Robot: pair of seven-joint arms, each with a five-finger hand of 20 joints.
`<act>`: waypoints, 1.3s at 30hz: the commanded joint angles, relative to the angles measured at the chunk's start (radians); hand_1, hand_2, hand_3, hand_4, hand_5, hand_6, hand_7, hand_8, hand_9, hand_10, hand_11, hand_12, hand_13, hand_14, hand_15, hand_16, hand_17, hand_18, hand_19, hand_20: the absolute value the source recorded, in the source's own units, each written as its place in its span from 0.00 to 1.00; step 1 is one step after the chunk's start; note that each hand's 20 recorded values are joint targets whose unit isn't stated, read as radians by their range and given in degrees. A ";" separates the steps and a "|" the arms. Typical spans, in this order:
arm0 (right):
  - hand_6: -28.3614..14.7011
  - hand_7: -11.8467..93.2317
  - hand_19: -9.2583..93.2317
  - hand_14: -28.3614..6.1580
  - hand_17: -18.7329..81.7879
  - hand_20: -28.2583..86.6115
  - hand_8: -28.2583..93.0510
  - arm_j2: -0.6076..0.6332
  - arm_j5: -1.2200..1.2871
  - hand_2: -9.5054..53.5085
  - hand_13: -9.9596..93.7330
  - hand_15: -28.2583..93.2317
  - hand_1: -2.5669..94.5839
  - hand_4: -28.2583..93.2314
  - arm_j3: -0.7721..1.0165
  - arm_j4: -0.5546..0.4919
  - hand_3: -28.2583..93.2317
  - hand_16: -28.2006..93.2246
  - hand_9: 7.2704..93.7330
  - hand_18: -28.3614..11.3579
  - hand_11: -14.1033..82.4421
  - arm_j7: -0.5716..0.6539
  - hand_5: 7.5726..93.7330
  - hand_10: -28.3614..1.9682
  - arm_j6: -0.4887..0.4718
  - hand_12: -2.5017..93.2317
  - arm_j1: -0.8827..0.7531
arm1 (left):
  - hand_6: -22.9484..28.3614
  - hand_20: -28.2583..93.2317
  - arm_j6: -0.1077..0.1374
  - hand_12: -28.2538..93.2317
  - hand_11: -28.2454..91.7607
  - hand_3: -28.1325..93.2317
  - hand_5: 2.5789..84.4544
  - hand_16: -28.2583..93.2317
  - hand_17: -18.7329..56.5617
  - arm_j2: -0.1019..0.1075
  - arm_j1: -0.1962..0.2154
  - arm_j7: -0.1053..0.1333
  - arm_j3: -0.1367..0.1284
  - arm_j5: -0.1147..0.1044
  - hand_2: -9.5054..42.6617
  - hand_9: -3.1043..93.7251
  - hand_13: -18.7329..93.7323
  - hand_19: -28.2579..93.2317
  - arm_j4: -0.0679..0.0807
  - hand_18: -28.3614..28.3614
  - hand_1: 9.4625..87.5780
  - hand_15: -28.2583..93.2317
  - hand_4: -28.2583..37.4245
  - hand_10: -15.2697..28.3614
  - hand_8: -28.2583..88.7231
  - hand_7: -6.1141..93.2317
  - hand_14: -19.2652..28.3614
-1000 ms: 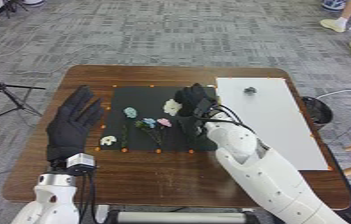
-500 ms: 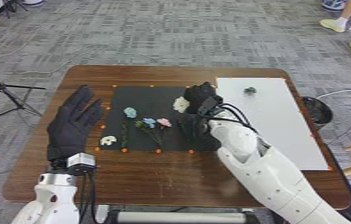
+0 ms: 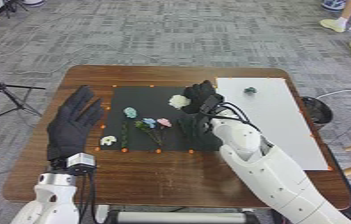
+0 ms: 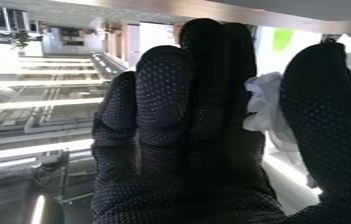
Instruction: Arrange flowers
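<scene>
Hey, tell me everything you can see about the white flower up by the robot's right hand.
The white flower is a rounded, ruffled bloom with pale, thin-looking petals, perhaps fabric or something similar. In the head view it appears over the far part of the black mat, just left of the right hand. In the right wrist view its petals sit between thumb and fingers, apparently pinched there. I can't make out a stem.

Bottom left of frame: rounded white left arm (image 3: 51, 200), small dark dots, white boxy wrist block (image 3: 80, 160), thin black cable (image 3: 91, 192). Lower right: smooth white right arm (image 3: 282, 187), dark dots, looping black wrist cables (image 3: 234, 113). Black fabric-gloved left robot hand (image 3: 70, 131); black fabric-gloved right robot hand (image 3: 204, 96), glove pale-speckled in right wrist view.
</scene>
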 commanded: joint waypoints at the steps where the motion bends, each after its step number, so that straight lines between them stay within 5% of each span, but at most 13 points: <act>1: 0.71 0.41 0.85 0.63 0.44 0.64 0.11 0.014 0.001 0.01 0.73 0.80 0.33 0.00 0.022 -0.018 0.92 0.43 0.74 0.22 0.52 -0.006 0.69 0.62 -0.020 0.29 -0.005 | 0.50 0.29 -0.008 0.36 0.37 0.80 0.29 0.28 0.07 0.002 0.008 -0.006 -0.003 -0.001 0.07 0.27 0.34 0.56 0.001 0.87 0.18 0.35 0.00 0.60 0.14 0.30 0.73; 17: 0.69 0.40 0.84 0.58 0.42 0.65 0.10 0.026 0.027 0.00 0.68 0.80 0.24 0.00 0.039 -0.031 0.88 0.43 0.68 0.17 0.51 0.012 0.65 0.61 0.006 0.28 -0.021 | 0.50 0.29 -0.007 0.36 0.37 0.80 0.29 0.27 0.07 -0.001 0.014 -0.003 -0.006 -0.004 0.07 0.27 0.34 0.56 -0.002 0.87 0.17 0.35 0.00 0.60 0.13 0.30 0.73; 23: 0.57 0.37 0.85 0.48 0.41 0.65 0.12 0.049 0.023 0.00 0.56 0.81 0.21 0.00 0.057 -0.025 0.91 0.41 0.47 0.16 0.48 0.092 0.45 0.50 0.088 0.27 0.011 | 0.50 0.29 -0.006 0.36 0.37 0.80 0.29 0.27 0.07 -0.004 0.019 -0.002 -0.008 -0.003 0.07 0.27 0.34 0.56 -0.003 0.87 0.17 0.35 0.00 0.61 0.14 0.30 0.73; 30: 0.56 0.31 0.60 0.42 0.21 0.47 0.14 0.135 0.047 0.00 0.29 0.51 0.24 0.00 0.127 -0.032 0.94 0.36 0.30 0.11 0.34 0.175 0.29 0.49 -0.137 0.26 0.064 | 0.50 0.29 0.001 0.36 0.37 0.80 0.29 0.28 0.07 -0.007 0.024 -0.002 -0.012 -0.004 0.08 0.27 0.34 0.56 -0.005 0.87 0.17 0.35 0.00 0.60 0.14 0.30 0.73; 37: 0.47 0.24 0.56 0.43 0.13 0.39 0.18 0.135 0.138 0.00 0.20 0.45 0.25 0.00 0.156 0.037 0.93 0.39 0.18 0.10 0.27 0.174 0.18 0.44 -0.341 0.29 0.102 | 0.50 0.29 -0.005 0.36 0.37 0.80 0.29 0.27 0.06 -0.017 0.023 -0.002 -0.009 -0.006 0.07 0.27 0.34 0.56 -0.003 0.87 0.17 0.35 0.00 0.61 0.14 0.30 0.73; 39: 0.46 0.21 0.56 0.43 0.11 0.37 0.20 0.136 0.129 0.00 0.18 0.45 0.25 0.00 0.152 0.059 0.92 0.40 0.15 0.11 0.25 0.178 0.15 0.42 -0.377 0.30 0.111 | 0.50 0.29 -0.028 0.36 0.37 0.80 0.29 0.27 0.06 -0.022 0.018 -0.009 -0.005 -0.002 0.07 0.27 0.34 0.56 0.000 0.87 0.17 0.35 0.00 0.60 0.14 0.30 0.73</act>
